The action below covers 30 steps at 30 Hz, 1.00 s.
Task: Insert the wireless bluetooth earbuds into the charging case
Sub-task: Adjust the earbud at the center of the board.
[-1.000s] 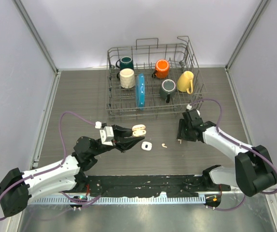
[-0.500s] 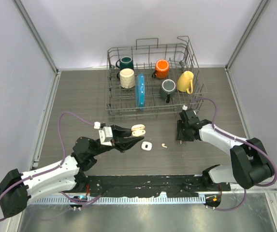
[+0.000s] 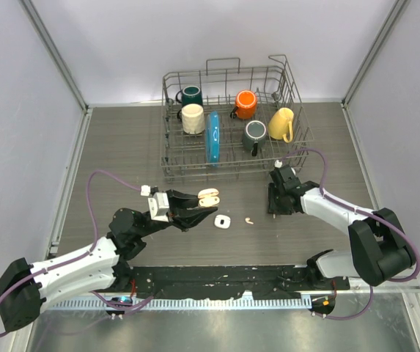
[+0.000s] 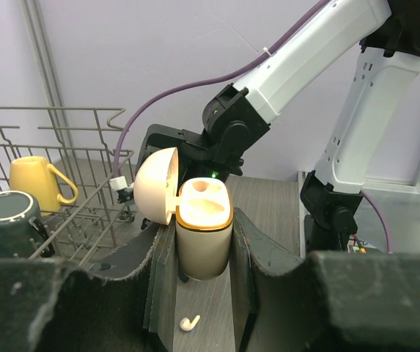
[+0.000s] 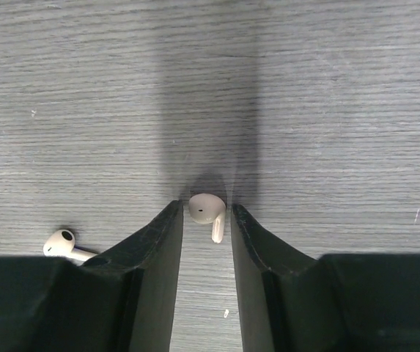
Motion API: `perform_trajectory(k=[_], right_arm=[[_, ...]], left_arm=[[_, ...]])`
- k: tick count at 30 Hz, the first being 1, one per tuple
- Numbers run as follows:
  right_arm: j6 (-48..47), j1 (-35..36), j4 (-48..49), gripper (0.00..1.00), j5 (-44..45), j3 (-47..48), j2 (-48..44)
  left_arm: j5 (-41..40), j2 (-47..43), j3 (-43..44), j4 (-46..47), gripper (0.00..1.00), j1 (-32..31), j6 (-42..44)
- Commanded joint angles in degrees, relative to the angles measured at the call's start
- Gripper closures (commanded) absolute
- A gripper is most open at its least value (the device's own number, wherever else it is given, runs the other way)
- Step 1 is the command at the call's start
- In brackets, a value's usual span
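Observation:
My left gripper (image 3: pixel 206 199) is shut on the cream charging case (image 4: pixel 204 235), upright with its lid open; it also shows in the top view (image 3: pixel 210 196). No earbud sits in a slot of the case. My right gripper (image 3: pixel 274 209) points down at the table. Its jaws stand narrowly apart either side of a cream earbud (image 5: pixel 207 211) that lies on the wood, with slim gaps on both sides. Another earbud (image 3: pixel 248 219) lies loose between the arms and shows in the right wrist view (image 5: pixel 63 244). A loose earbud (image 4: pixel 188 323) lies below the case.
A small white object (image 3: pixel 223 221) lies on the table just right of the left gripper. A wire dish rack (image 3: pixel 297 136) stands at the back with several mugs and a blue plate (image 3: pixel 212 138). Grey walls close both sides.
My right gripper has shifted slightly left and away, settling over the earbud, and has held still for the last half second. The left arm and case have barely moved.

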Motion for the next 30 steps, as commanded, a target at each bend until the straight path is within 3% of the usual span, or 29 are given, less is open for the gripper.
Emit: perform_trajectory(k=[1, 5, 10, 14, 16, 30], right_arm=[[0.36, 0.56, -1.59, 0.64, 1.62, 1.61, -0.07], [2.20, 0.56, -1.77, 0.68, 2.50, 1.61, 0.46], [10.97, 0.56, -1.07, 0.79, 3.29, 0.30, 1.43], [16.53, 0.65, -0.37, 0.80, 5.31, -1.46, 1.25], [17.06, 1.00, 0.25, 0.71, 5.57, -2.17, 0.73], [10.74, 1.17, -0.98, 0.41, 7.15, -0.59, -3.05]], left_arm=[[-0.69, -0.40, -0.09, 1.88, 1.00, -0.13, -0.07], [-0.69, -0.40, -0.01, 1.88, 1.00, -0.13, -0.07], [-0.86, -0.40, -0.01, 1.79, 1.00, -0.13, -0.07], [-1.04, -0.58, 0.08, 1.79, 1.00, -0.13, 0.02], [-1.04, -0.75, 0.08, 1.53, 1.00, -0.13, 0.02], [-0.60, -0.67, 0.26, 1.44, 1.00, -0.13, 0.20]])
